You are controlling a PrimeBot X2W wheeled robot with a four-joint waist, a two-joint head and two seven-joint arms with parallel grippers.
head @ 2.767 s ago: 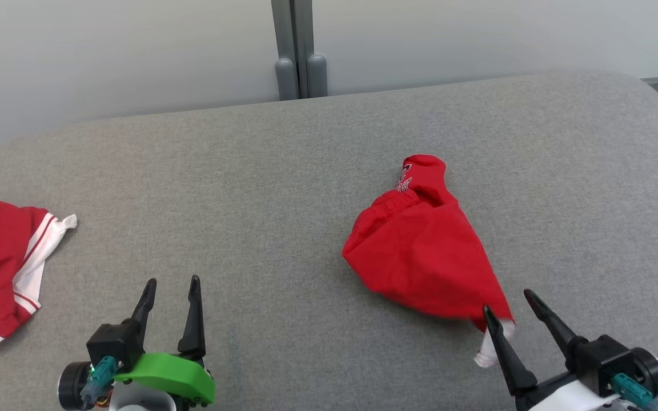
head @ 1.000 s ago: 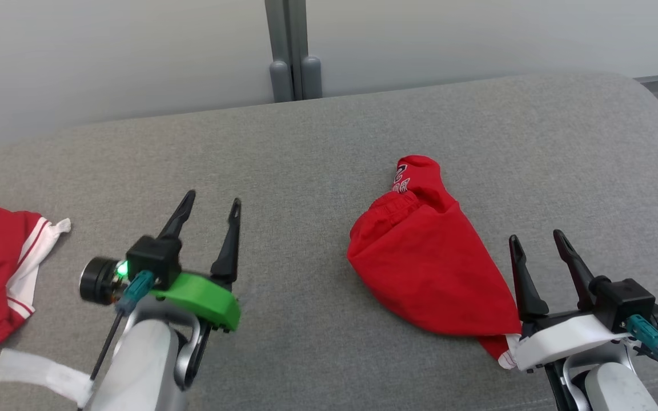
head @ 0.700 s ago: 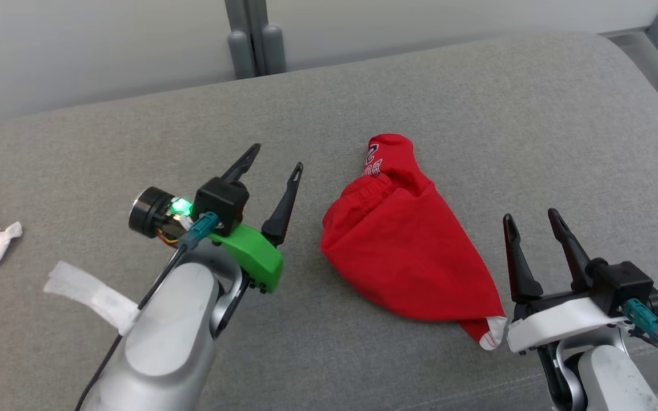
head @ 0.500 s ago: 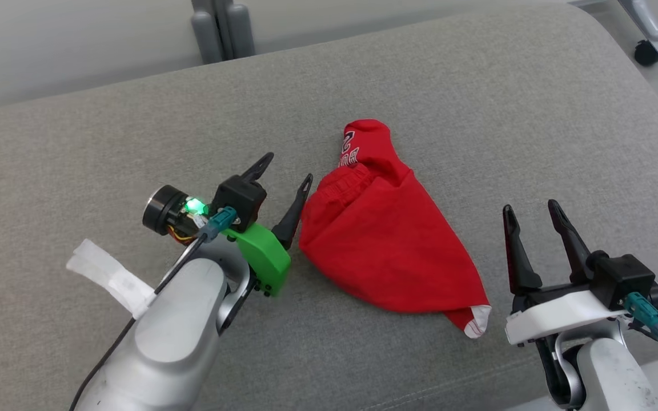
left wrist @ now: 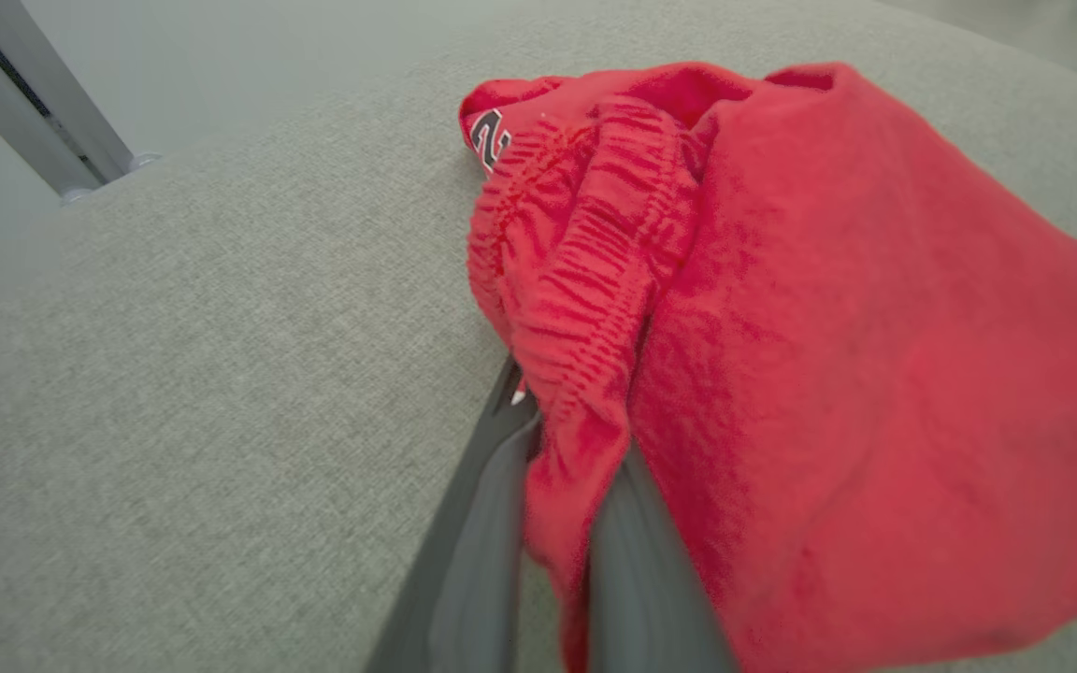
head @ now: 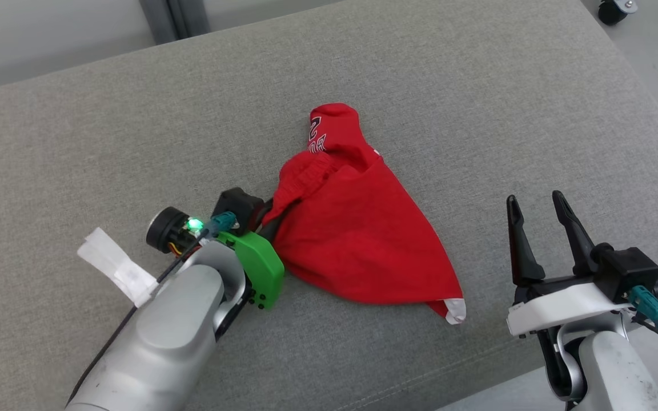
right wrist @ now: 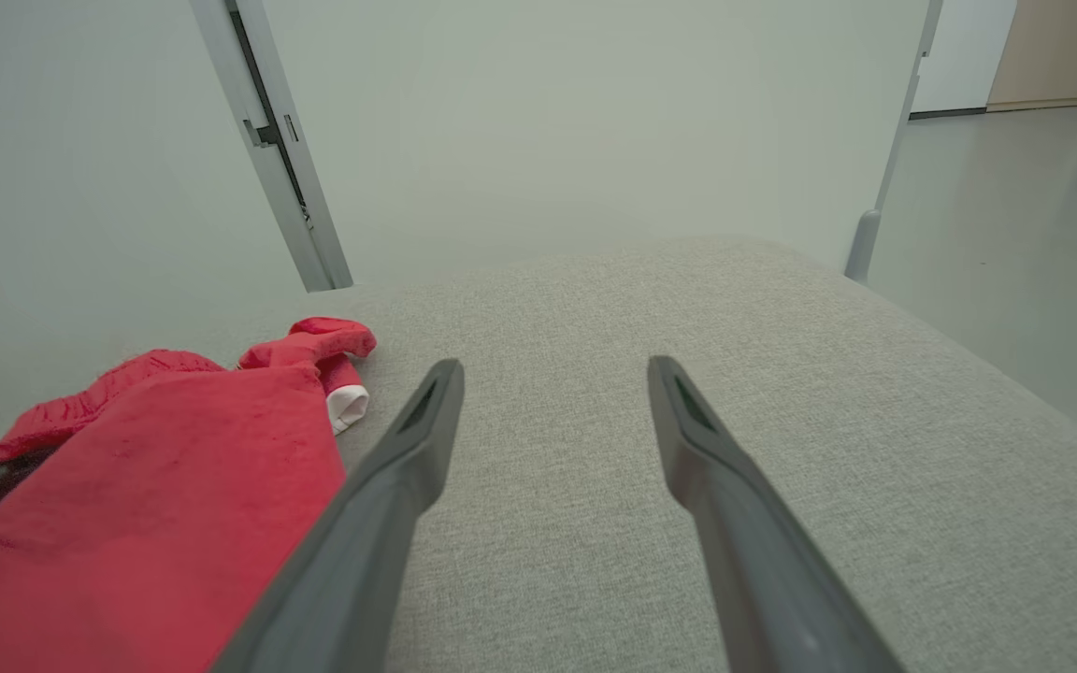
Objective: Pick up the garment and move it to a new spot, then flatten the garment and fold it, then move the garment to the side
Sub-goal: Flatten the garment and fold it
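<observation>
Legend, as I see it from the controls: my left gripper [left wrist: 562, 449] is clamped on the red garment [head: 357, 245]. A fold of its gathered elastic waistband is pinched between the two fingers [left wrist: 473, 561], and the rest of the cloth spreads to their right over the grey cushion [head: 135, 114]. My right gripper [head: 534, 197] has its fingers parted, with bare cushion between them. The garment's white-trimmed corner [head: 454, 311] lies to the left of those fingers, apart from them.

A grey post [head: 172, 20] stands behind the grey fabric cushion [head: 477, 85], before a pale wall [head: 49, 40].
</observation>
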